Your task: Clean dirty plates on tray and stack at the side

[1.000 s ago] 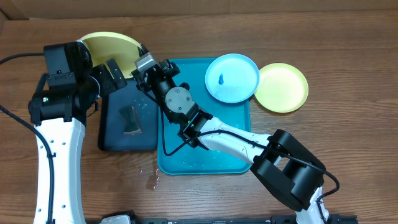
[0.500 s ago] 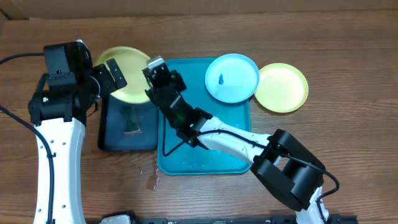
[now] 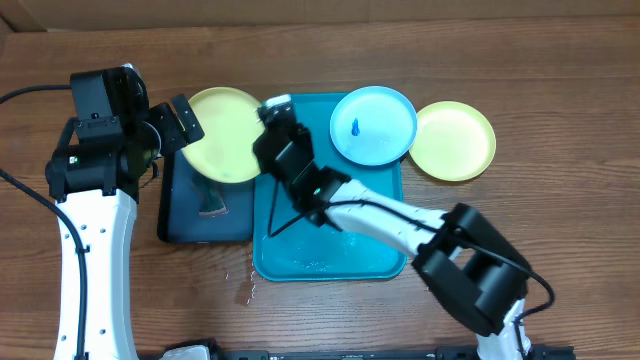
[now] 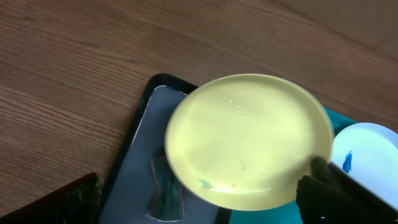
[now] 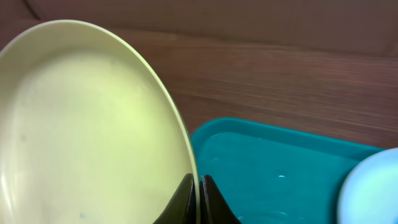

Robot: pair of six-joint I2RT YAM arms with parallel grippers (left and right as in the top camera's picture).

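left claw (image 3: 178,125) spread wide | right claw (image 5: 198,186) pinched shut

Right wrist: yellow-green plate (image 5: 93,124) cropped left and bottom, light blue plate (image 5: 372,186) just 1 sliver. Overhead: black tray (image 3: 180,222) far end hidden beneath.

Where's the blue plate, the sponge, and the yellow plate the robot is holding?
blue plate (image 3: 380,120): overhead view, its middle, beside the smudge.
sponge (image 3: 210,193): overhead view, its middle.
held yellow plate (image 4: 249,142): left wrist view, its middle.
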